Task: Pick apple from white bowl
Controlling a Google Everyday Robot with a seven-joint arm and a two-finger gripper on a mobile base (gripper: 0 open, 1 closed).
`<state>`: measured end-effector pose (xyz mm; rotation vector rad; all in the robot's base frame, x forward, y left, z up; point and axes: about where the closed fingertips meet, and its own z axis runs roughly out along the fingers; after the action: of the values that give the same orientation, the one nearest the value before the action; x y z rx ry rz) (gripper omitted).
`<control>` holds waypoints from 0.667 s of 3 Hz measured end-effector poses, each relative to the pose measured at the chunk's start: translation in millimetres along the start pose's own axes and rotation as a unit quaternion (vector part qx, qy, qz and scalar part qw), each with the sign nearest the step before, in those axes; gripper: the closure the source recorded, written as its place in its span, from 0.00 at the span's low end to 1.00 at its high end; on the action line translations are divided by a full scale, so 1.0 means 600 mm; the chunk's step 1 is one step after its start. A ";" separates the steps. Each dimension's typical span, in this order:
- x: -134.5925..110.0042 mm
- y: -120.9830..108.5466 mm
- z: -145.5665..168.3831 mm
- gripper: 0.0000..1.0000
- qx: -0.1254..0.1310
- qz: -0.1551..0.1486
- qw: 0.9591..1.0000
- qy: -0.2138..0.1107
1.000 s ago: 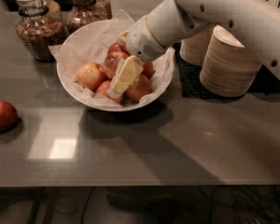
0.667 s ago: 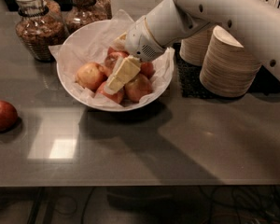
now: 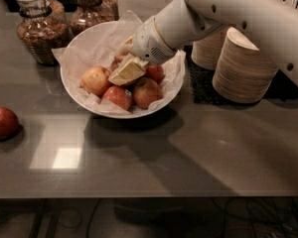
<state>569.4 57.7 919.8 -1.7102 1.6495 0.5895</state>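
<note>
The white bowl [image 3: 72,86], lined with crumpled white paper, stands at the back middle of the dark table and holds several apples. A red-orange apple [image 3: 146,91] lies at its front right, with a redder one [image 3: 118,96] beside it at the front. A paler yellow-pink apple [image 3: 96,80] lies at the left and a small red one [image 3: 156,72] at the right. My gripper [image 3: 124,68] reaches in from the upper right and hangs low over the middle of the bowl. It covers part of an apple [image 3: 116,62] at the back.
A dark red lone apple [image 3: 2,123] lies at the table's left edge. Two glass jars [image 3: 39,31] stand behind the bowl on the left. Stacks of beige disposable bowls [image 3: 243,66] lie on a black mat to the right, under my arm [image 3: 248,9].
My gripper has partly closed over the bowl, uncovering the front apples. The apples and the bowl have not visibly moved.
</note>
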 end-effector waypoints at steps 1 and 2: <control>0.000 0.000 0.000 0.89 0.000 0.000 1.000 0.000; 0.000 0.000 0.000 1.00 0.000 0.000 1.000 0.000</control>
<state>569.3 57.8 920.0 -1.7105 1.6488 0.5896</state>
